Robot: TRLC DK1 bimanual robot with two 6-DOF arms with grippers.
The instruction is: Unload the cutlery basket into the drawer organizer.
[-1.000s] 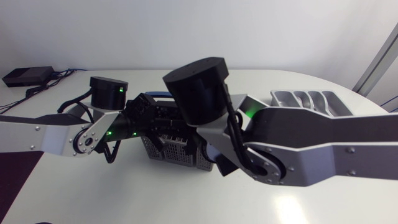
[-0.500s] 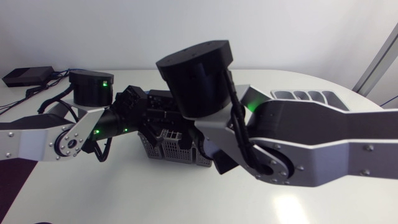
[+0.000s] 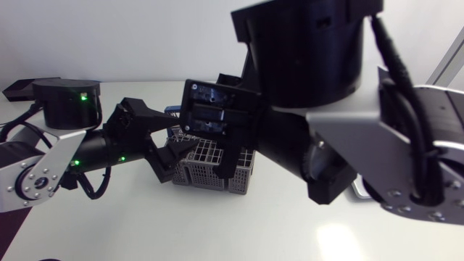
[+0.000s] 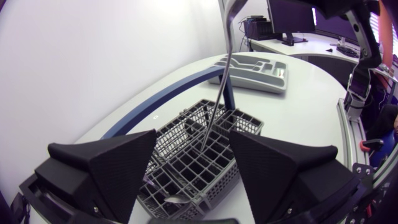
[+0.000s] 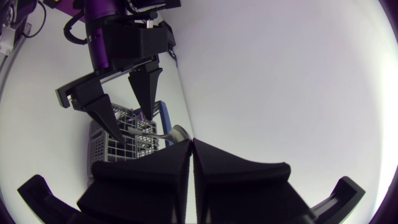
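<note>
clamping a silver utensil (image 4: 226, 43) in the right gripper (image 5: 191, 142), pressing both wedge fingers together on its broad upper end. hanging the utensil nearly upright from there, dipping its thin lower end into a cell near the middle of the grey cutlery basket (image 3: 206, 170). finding that basket standing on the white table (image 3: 217, 232), with a blue handle (image 4: 155, 101) arching over its far side.

holding the left gripper (image 4: 193, 140) spread wide and gripping nothing, raised above the basket's left side. looking across the wire grid from there, seeing the hanging utensil between the two fingers but well ahead of them.

from the head camera, seeing the left arm entering at the left edge and ending above the basket's left wall. seeing the bulky right arm entering from the right, crossing above the basket and covering much of the table behind.

making out a second silver piece (image 4: 171, 199) lying in a near cell of the basket, too blurred for naming.

finding the grey drawer organizer (image 4: 255, 68) well beyond the basket, near the table's curved far edge, showing several long compartments side by side.
</note>
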